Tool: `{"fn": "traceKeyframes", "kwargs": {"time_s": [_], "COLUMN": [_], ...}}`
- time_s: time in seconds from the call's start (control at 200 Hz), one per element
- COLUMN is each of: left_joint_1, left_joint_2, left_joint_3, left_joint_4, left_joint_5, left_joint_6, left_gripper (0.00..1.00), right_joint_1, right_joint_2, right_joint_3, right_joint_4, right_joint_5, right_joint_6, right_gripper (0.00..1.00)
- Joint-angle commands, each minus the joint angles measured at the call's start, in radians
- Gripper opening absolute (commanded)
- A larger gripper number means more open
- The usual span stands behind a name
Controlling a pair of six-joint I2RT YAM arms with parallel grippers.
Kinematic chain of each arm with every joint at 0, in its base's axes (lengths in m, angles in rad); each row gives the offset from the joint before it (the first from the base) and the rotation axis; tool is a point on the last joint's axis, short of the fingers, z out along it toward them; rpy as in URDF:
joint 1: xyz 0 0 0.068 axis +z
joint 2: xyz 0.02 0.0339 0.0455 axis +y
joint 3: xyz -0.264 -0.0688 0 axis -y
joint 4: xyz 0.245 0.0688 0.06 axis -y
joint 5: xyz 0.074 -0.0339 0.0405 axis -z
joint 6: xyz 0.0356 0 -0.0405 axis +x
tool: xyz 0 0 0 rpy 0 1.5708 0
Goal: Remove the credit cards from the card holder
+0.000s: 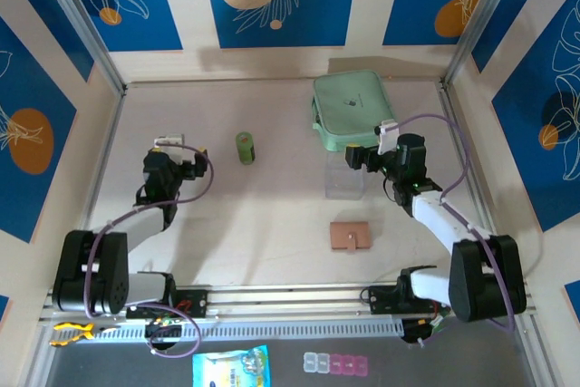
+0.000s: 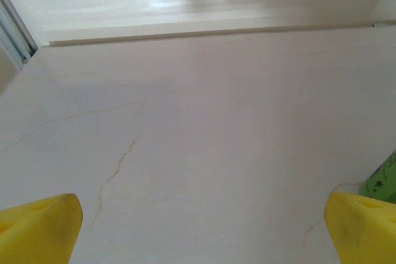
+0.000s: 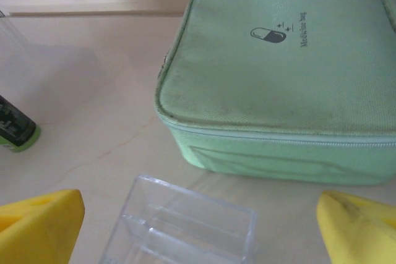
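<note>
The card holder [image 1: 350,236] lies in front, box [image 1: 344,179] behind it, pouch [image 1: 353,111] behind that (a canister [image 1: 246,148] to their left).

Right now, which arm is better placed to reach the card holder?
Right, I'd say. The closed card holder lies on the right arm's side, close to the open right claw; the open left claw sits far off to the left.

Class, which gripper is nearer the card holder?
Right. The right gripper hovers just beyond the card holder, by the clear box; the left gripper is far off to its left.
</note>
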Motion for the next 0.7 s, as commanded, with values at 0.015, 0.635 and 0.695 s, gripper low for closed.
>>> {"fn": "traceKeyframes", "kwargs": {"time_s": [0.015,0.635,0.695], "left_joint_1": [-0.001,0.001,0.002], "left_joint_2": [-0.076,-0.106,-0.095], "left_joint_3": [0.087,0.525,0.536], "left_joint_4": [-0.235,-1.056,-1.082], "left_joint_5": [-0.007,0.194,0.203], "left_joint_6": [-0.121,-0.090,-0.056], "left_gripper": [1.00,1.00,1.00], "right_joint_1": [0.029,0.099,0.105], "right_joint_2": [-0.066,-0.157,-0.159], "right_joint_3": [0.069,0.155,0.134], "right_joint_4": [-0.358,-1.025,-1.046], "right_joint_5": [0.059,-0.072,-0.092], "right_joint_6": [0.177,1.229,1.342], "right_gripper": [0.93,0.91,0.89]}}
